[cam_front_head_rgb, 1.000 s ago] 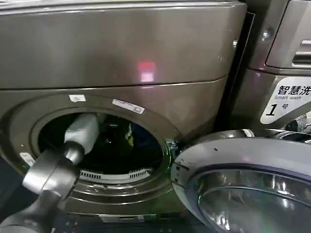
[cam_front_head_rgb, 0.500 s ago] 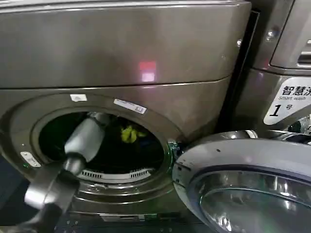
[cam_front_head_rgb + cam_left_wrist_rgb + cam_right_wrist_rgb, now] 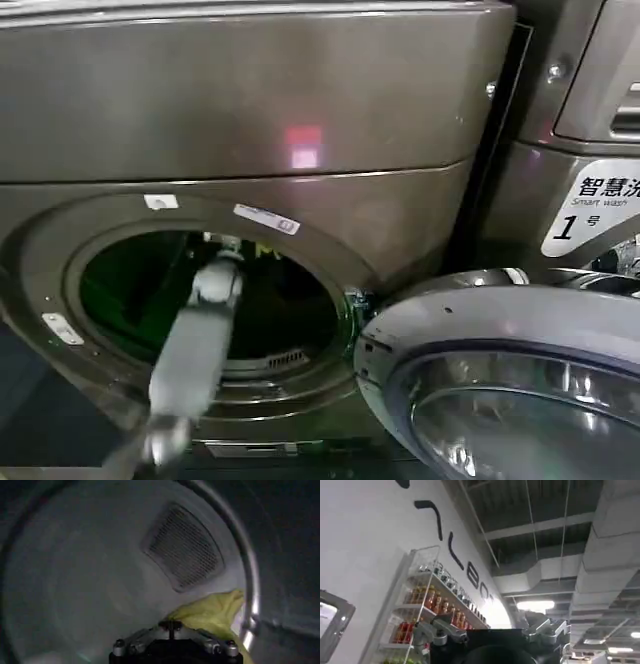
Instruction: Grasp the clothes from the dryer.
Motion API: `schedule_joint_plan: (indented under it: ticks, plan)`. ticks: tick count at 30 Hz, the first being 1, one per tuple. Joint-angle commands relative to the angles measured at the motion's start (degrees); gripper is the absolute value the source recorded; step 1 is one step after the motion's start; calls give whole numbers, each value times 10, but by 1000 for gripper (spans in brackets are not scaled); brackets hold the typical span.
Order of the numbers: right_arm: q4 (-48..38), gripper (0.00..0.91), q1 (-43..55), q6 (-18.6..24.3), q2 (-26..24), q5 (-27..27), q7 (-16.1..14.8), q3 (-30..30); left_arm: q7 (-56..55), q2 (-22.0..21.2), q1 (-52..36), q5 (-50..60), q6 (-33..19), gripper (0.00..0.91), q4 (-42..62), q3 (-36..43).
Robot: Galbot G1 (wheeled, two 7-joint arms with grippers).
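In the head view we are reaching our left arm [image 3: 195, 345] through the porthole of the dryer [image 3: 250, 100], its door [image 3: 500, 380] swung open to our right. A speck of the yellow-green clothes [image 3: 262, 250] is peeking just past the wrist, where half a second ago a larger yellow patch was showing beside the arm.

In the left wrist view the clothes [image 3: 212, 614] are lying against the drum wall, just beyond the left gripper [image 3: 172, 645]; we cannot tell whether it is clenched.

In the right wrist view the right gripper [image 3: 492, 632] is pointing at the ceiling, apparently released and empty.
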Motion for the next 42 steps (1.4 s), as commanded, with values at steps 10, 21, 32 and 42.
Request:
schedule_joint_plan:
  ticks: [10,21,32,42]
  plan:
    - [-5,907,-2,25,2,4,-2,7,-79,-3,105,-28,-33,0,-132,-32]
    - [-1,907,-6,22,3,13,7,12,-74,-1,104,-30,-30,0,-131,-34]
    - [2,907,-12,14,2,9,13,23,-71,2,98,-32,-29,0,-128,-32]
    - [3,907,-18,-5,3,-13,15,32,-69,7,108,-35,-28,0,-139,-32]
